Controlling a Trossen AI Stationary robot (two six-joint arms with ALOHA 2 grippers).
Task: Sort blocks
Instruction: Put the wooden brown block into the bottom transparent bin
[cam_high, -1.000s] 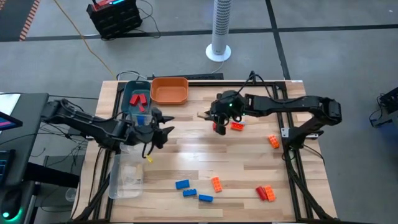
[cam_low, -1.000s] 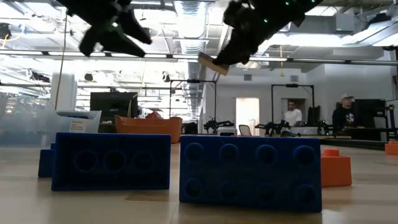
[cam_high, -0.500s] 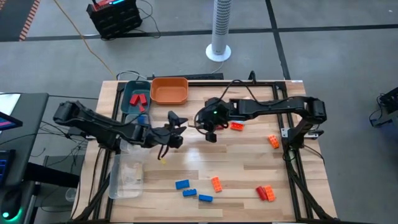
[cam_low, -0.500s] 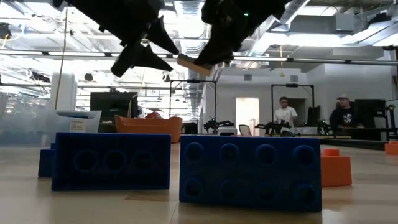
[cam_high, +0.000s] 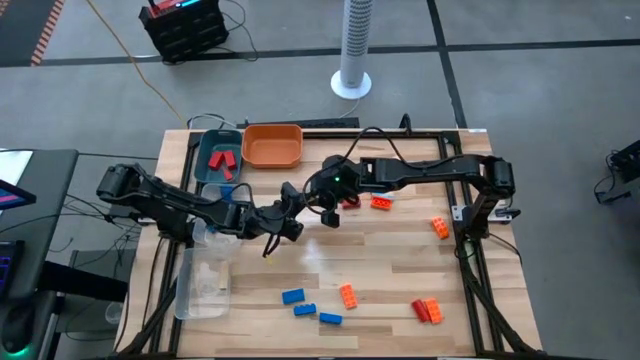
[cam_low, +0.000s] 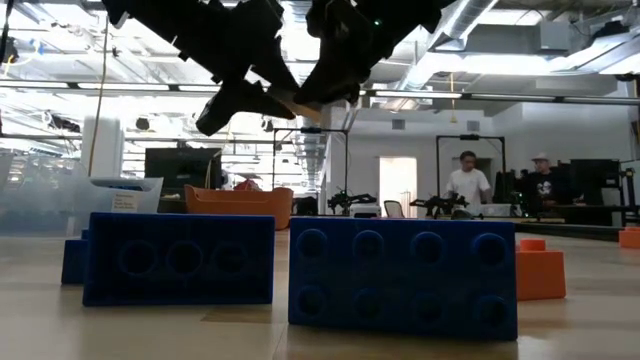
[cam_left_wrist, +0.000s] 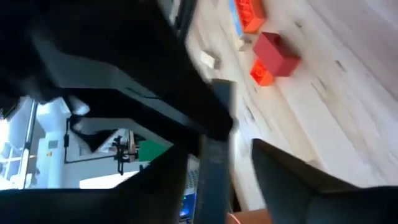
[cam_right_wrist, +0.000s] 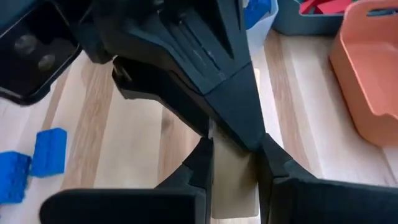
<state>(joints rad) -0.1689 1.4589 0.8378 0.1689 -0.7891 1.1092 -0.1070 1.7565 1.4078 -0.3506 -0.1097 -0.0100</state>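
Note:
My right gripper (cam_high: 322, 203) is shut on a pale tan wooden block (cam_right_wrist: 233, 180) high above the table's middle. My left gripper (cam_high: 291, 208) is open and meets it from the table's left, its fingers (cam_right_wrist: 236, 118) reaching over the block's free end (cam_low: 290, 101). Blue blocks (cam_high: 304, 309), orange blocks (cam_high: 347, 295) and a red-and-orange group (cam_high: 428, 311) lie flat near the near edge. More orange and red ones (cam_high: 380, 202) lie at mid right. Red blocks sit in the teal tray (cam_high: 218, 155). My right gripper pinches the tan block (cam_right_wrist: 231, 186) between its two fingers, coming from the table's right and slanting down. The block is lifted clear and juts past the fingertips toward the left gripper. My left gripper: whether its fingers touch the block cannot be told.
An orange tray (cam_high: 272, 145) and the teal tray stand at the far left edge; a clear tray (cam_high: 205, 280) lies at the near left. One orange block (cam_high: 440, 227) lies by the right edge. Two big blue bricks (cam_low: 180, 258) fill the low view's foreground.
The right gripper has carried the tan block toward the table's left. The left gripper has swung from over the table right of the clear tray toward the table's right, until its open fingers reach the block in mid-air.

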